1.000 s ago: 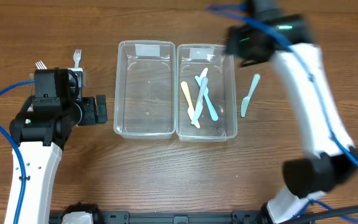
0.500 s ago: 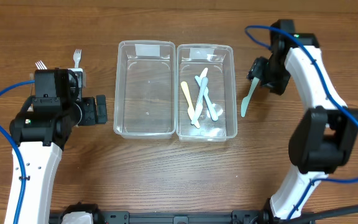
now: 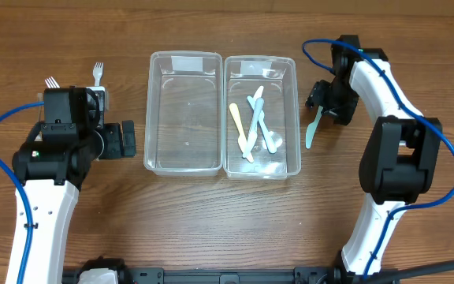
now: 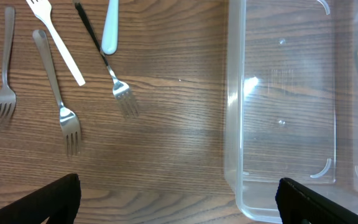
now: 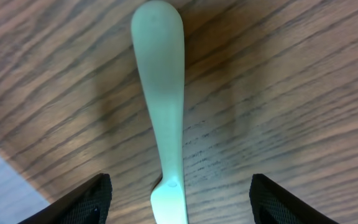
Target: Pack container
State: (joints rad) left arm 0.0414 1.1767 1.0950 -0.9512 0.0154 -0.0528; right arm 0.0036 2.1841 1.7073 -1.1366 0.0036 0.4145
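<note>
Right wrist shows smooth knife (image 5: pixel 161 106) (rounded handle).

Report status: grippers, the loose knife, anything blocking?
Left gripper open, by forks. Right gripper open, astride pale knife on table, beside right container. Nothing between them.

two clear containers (image 3: pixel 184 110), about four pastel plastic utensils (image 3: pixel 252 126) in one, one pale blue-green knife (image 3: pixel 312 130) on the counter (image 3: pixel 211 221), three metal forks (image 4: pixel 59 93), one white plastic fork (image 4: pixel 58 40), one light blue handle (image 4: pixel 109 25).
</note>
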